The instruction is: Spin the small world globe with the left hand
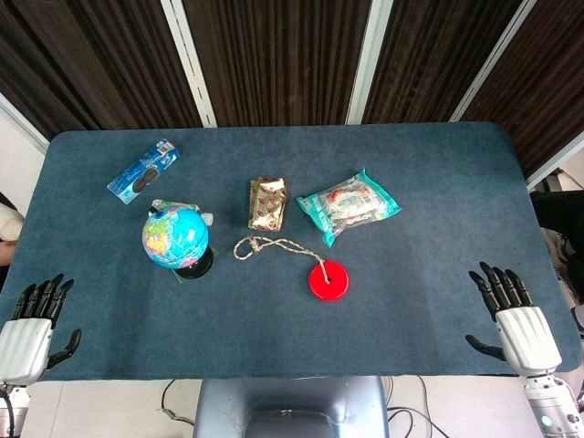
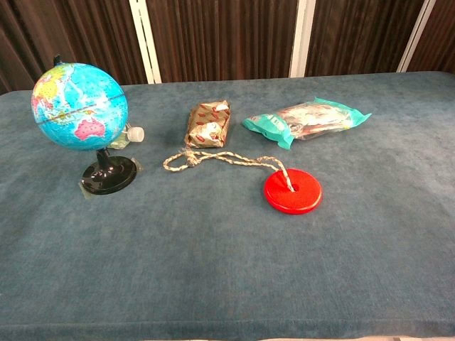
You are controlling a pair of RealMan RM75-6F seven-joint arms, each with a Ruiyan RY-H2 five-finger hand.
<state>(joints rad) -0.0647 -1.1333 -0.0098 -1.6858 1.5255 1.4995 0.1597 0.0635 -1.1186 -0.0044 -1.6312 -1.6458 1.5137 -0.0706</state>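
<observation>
A small blue world globe point(image 1: 175, 236) on a black round base stands upright on the left part of the blue table; in the chest view the globe point(image 2: 79, 106) sits at the far left. My left hand point(image 1: 32, 326) hovers above the table's near left corner, fingers spread and holding nothing, well short of the globe. My right hand point(image 1: 514, 317) hovers above the near right edge, fingers spread and empty. Neither hand shows in the chest view.
A red disc point(image 1: 328, 279) with a knotted rope lies mid-table. Behind it sit a gold-wrapped packet point(image 1: 267, 203) and a teal snack bag point(image 1: 348, 205). A blue cookie pack point(image 1: 143, 171) lies at the far left. A small plastic item point(image 2: 133, 134) sits just behind the globe.
</observation>
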